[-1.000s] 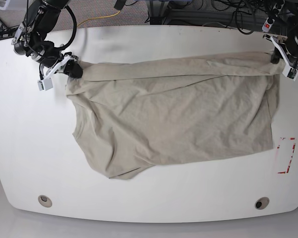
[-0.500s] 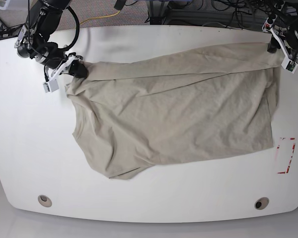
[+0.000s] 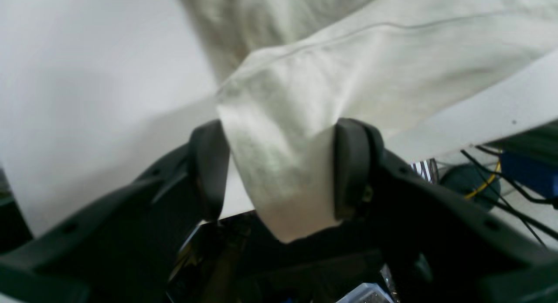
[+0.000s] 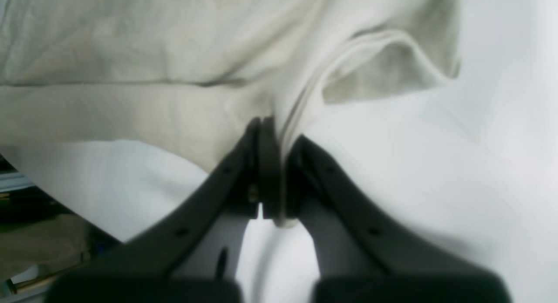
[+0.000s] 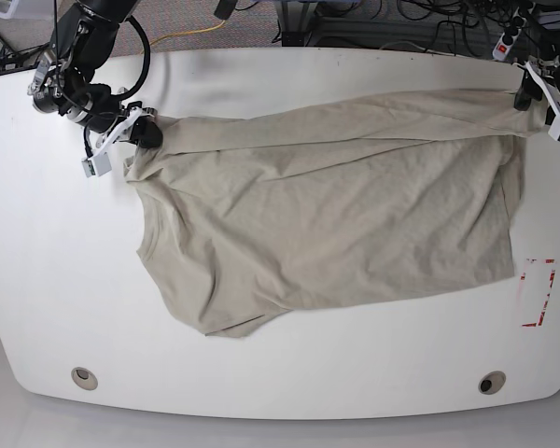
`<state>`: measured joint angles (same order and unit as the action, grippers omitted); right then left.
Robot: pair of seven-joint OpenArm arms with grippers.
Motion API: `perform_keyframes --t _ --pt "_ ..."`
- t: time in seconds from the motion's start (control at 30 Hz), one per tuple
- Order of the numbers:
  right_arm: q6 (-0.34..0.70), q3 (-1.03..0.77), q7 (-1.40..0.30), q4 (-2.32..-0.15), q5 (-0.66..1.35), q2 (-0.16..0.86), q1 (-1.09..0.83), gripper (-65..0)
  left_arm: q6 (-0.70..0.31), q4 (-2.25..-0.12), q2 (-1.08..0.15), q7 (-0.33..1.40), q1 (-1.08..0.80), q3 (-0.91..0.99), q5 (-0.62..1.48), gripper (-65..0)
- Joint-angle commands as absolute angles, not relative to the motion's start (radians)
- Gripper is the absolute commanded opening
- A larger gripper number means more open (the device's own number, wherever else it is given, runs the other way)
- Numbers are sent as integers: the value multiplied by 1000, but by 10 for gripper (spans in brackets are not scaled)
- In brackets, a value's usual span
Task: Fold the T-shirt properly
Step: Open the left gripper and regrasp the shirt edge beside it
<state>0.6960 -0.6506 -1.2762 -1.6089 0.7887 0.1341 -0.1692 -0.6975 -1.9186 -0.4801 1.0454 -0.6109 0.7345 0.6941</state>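
Two grippers are at the far corners of the T-shirt.
Most of the beige cloth is spread wrinkled across the white table, its near corner close to the red-marked tag at the right. At the far left, the right gripper is pressed together on a bunched hem, seen pinched in the wrist view. At the far right table edge, the left gripper is held with a cloth flap between its pads.
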Motion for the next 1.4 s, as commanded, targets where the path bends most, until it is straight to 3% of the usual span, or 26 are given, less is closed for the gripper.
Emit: perform_keyframes --t 0.0,0.2,0.47,0.77,0.97,1.1,1.37 --pt "698 -654 -1257 -1626 812 148 -157 -650 -698 -1934 -541 1032 -611 753 771 -319" --pt "698 -654 -1257 -1626 812 148 -157 -650 -698 -1934 -604 1106 -611 751 937 -319" --pt "698 -653 -1257 -1626 812 148 -157 -650 -698 -1896 -605 1171 -509 756 958 -322" --pt "698 -653 -1257 -1626 811 148 -143 -650 -698 -1541 -616 1173 -315 736 955 -321" --pt "698 -653 -1257 -1626 811 148 -140 -650 -698 -1488 -634 1170 -243 648 797 -321" --pt "698 -653 -1257 -1626 811 151 -140 -650 -698 -1484 -565 1170 -239 645 673 -319" --pt "698 -653 -1257 -1626 811 148 -140 -650 -698 -1455 -515 1133 -239 602 621 -319"
